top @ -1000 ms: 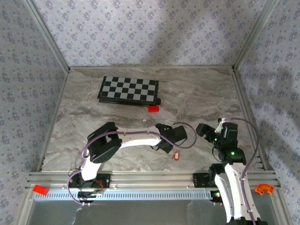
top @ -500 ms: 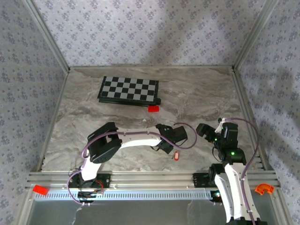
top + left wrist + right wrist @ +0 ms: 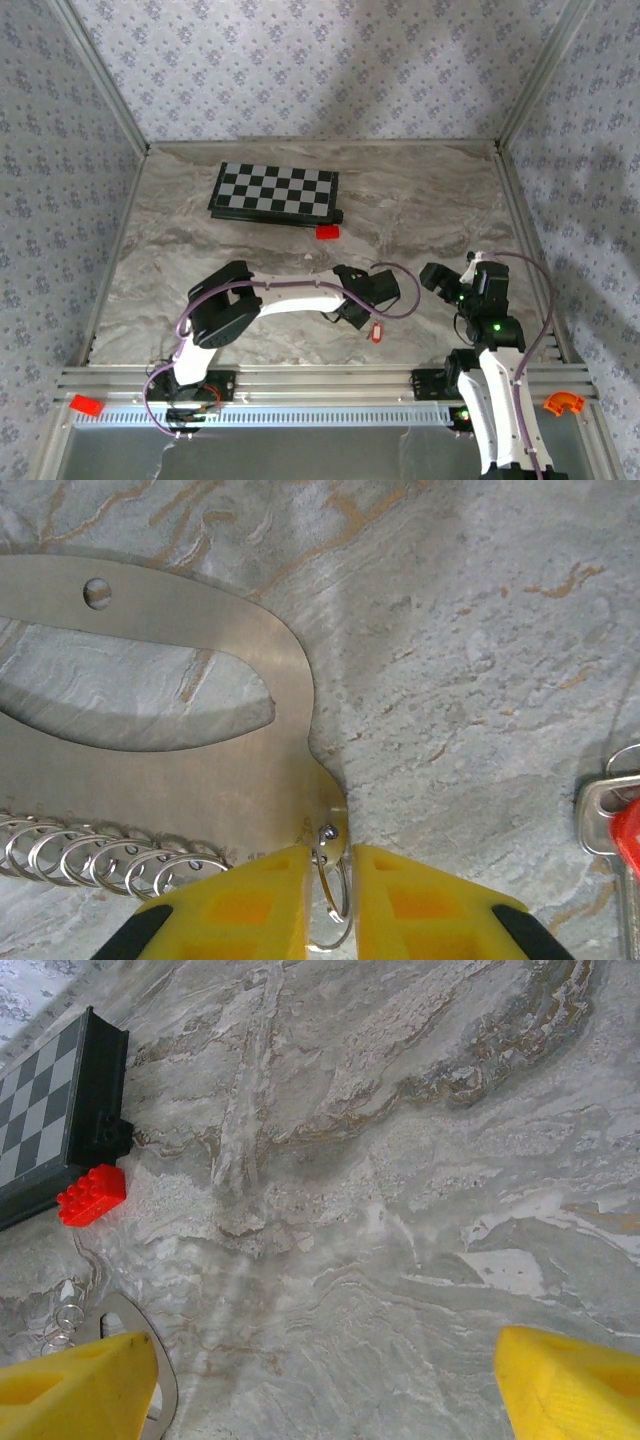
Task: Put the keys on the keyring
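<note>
The keyring shows in the left wrist view as a flat silvery metal plate (image 3: 200,730) with a row of several small rings (image 3: 90,845) along its lower edge. My left gripper (image 3: 331,865) has its yellow fingers slightly open around a split ring (image 3: 336,900) at the plate's tip. The key (image 3: 618,820), silver with a red head, lies on the table to the right, apart from the plate. From above it is a tiny red tag (image 3: 376,331) just right of the left gripper (image 3: 352,312). My right gripper (image 3: 325,1380) hangs open over bare marble, with the plate's edge (image 3: 165,1390) at its left finger.
A folded chessboard (image 3: 273,192) lies at the back left, with a larger red block (image 3: 327,232) by its near right corner; the right wrist view shows the same board (image 3: 50,1130) and block (image 3: 92,1196). Aluminium rails edge the table (image 3: 430,190).
</note>
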### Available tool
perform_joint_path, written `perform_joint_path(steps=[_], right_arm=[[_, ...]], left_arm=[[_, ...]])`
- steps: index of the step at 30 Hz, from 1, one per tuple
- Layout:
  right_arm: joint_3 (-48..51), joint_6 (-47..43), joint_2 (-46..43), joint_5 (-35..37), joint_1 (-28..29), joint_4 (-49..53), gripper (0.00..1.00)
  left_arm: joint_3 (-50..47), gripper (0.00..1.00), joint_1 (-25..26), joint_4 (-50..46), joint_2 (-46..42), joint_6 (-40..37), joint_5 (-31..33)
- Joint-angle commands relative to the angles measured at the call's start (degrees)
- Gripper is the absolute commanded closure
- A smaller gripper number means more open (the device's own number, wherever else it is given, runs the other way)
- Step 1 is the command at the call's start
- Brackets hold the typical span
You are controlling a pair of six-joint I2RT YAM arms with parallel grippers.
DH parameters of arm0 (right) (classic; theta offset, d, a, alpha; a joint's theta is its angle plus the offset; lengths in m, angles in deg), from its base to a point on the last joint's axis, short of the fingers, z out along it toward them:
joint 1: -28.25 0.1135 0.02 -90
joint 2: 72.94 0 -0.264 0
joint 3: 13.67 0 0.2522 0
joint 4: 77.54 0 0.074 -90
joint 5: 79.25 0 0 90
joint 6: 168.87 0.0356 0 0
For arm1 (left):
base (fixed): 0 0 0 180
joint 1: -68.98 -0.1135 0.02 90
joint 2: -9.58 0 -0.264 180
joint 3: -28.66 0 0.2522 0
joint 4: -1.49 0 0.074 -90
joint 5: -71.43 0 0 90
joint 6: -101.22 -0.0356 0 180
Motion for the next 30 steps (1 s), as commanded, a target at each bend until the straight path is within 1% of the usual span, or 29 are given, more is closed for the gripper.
perform_joint_path(steps=[1,11,19,20,23,24,27,30], right_arm=[[-0.27,-0.88,-0.70,-0.91,-0.40,0.00,0.11],[-0.24,-1.03,-0.65,-1.08,-1.01,-0.10,0.11],[-0.24,-1.43,-0.64,-1.20,-1.67,-0.25,0.11],[-0.24,-1.76,-0.63,-1.30,-1.87,-0.30,0.11],[-0.29,-2.31,-0.64,-1.97,-2.53,-0.76,0.11],[-0.26,-2.62,-0.75,-2.05,-2.66,-1.00,0.12],[-0.17,-2.80,-1.45,-2.32,-2.68,-1.93,0.12],[-0.15,-2.46,-2.24,-4.05,-2.60,-2.61,0.12]], left_arm=[[1.76,0.82,0.38,-0.61,0.97,0.63,-0.13],[1.26,0.85,0.39,-0.08,0.89,0.81,-0.16],[-0.61,0.89,0.39,0.04,-1.42,1.40,0.12],[-0.96,0.90,0.39,0.21,-2.16,1.57,0.09],[-2.34,0.99,0.30,0.71,-5.18,1.68,0.13],[-2.85,1.00,0.12,0.87,-6.41,1.68,0.18],[-4.61,1.00,-0.78,1.15,-10.35,1.17,-0.63],[-6.03,1.00,-1.52,0.88,-14.58,-0.23,-0.67]])
